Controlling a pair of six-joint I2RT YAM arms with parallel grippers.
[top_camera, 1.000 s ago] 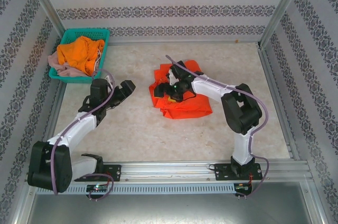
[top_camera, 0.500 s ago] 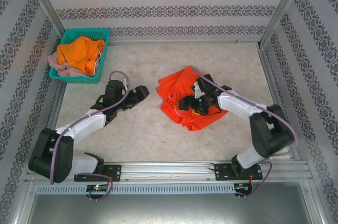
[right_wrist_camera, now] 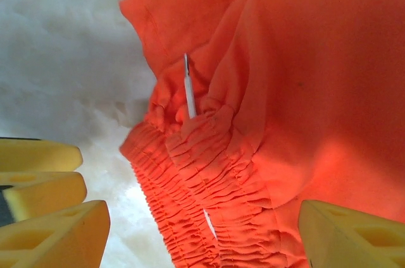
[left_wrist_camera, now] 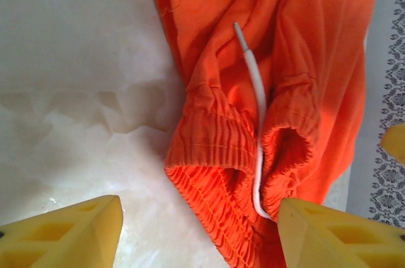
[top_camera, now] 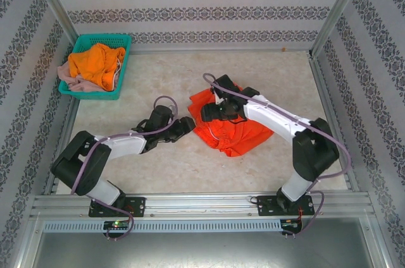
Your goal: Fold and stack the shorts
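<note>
The red-orange shorts (top_camera: 233,130) lie crumpled mid-table, their gathered waistband (left_wrist_camera: 215,154) and white drawstring (left_wrist_camera: 255,85) facing left. My left gripper (top_camera: 184,126) is low at the shorts' left edge, open, its yellow fingers (left_wrist_camera: 69,233) straddling the waistband without pinching it. My right gripper (top_camera: 212,110) hovers over the shorts' upper-left part, open too, with the waistband (right_wrist_camera: 209,192) between its spread fingers (right_wrist_camera: 351,236). The bright orange shorts (top_camera: 95,62) and the dusty pink shorts (top_camera: 68,78) lie in the basket.
The teal mesh basket (top_camera: 116,43) stands at the back left corner. Patterned walls and metal frame posts (top_camera: 332,12) enclose the table. A metal rail (top_camera: 202,201) runs along the near edge by the arm bases.
My left arm has swung right, up to the shorts' waistband, its jaws narrowing a little. My right gripper has moved back up-left across the shorts, which it dragged down-right earlier.
</note>
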